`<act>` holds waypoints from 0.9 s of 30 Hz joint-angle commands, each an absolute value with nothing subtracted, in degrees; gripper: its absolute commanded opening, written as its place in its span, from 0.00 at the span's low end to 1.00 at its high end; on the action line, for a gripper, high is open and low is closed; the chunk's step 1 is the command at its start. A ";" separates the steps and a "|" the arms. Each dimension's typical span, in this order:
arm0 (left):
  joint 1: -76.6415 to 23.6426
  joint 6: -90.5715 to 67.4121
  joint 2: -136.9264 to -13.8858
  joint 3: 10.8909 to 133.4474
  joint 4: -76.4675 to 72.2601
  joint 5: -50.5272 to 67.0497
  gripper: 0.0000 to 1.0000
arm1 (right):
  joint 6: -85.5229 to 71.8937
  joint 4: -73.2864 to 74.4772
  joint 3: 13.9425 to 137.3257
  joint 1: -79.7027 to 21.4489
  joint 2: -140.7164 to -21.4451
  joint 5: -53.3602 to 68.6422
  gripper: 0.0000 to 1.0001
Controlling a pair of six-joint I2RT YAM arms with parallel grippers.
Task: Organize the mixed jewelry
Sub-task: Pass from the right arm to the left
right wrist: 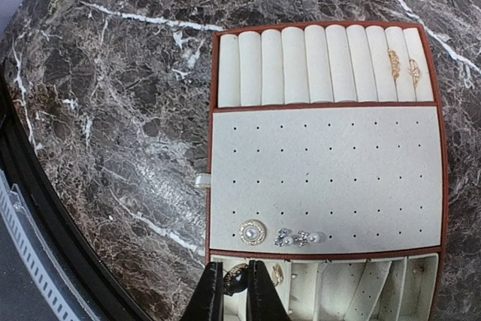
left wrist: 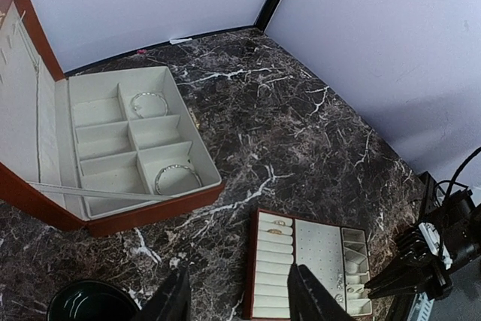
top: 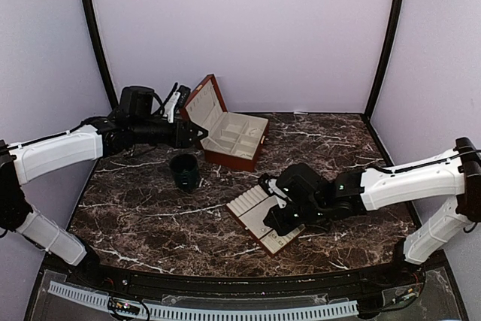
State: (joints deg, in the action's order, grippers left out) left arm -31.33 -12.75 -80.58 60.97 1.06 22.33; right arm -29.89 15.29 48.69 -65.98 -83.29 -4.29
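Right gripper (right wrist: 235, 277): fingers drawn almost together, pointing down over the row of small compartments at the near edge of the slotted tray (right wrist: 323, 155).
Held or not: a small gold loop (right wrist: 230, 282) shows right at the gap between the tips; I cannot tell whether it is pinched or just lying in the compartment below.
Left gripper (left wrist: 239, 285): about half open, nothing between the fingers, hovering near the open box (left wrist: 143, 212), well apart from the tray.
Mixed jewelry, on tray: round pearl stud (right wrist: 252, 231) and small stud cluster (right wrist: 299, 237) on the perforated panel, just beyond the right fingertips; two gold rings (right wrist: 403, 67) in the roll slots at the far right corner.
Mixed jewelry, in box: two bangles (left wrist: 149, 103), one in a rear compartment and one in a front compartment.
Key relation: the studs lie just ahead of the right fingers and slightly to their right; the cluster's long axis runs along the compartment edge, crosswise to the ring rolls.
Nearer arm: the right arm by a wide margin for anything on the tray; the left arm for the box.
Judgement: any piece on the tray is the right arm's to take, and the cluster wants a pinch across its short side.
Other: dark green cup (top: 184, 171) sits left of the tray, off the box's front left.
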 commanded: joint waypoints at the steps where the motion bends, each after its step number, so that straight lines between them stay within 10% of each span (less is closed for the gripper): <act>1: -30.85 -8.34 -78.06 59.61 2.91 21.03 0.45 | -30.06 19.30 52.92 -67.78 -87.11 -6.50 0.00; 27: -30.85 -12.77 -77.23 57.68 0.53 28.43 0.46 | -30.92 25.29 60.12 -71.29 -92.86 -19.50 0.00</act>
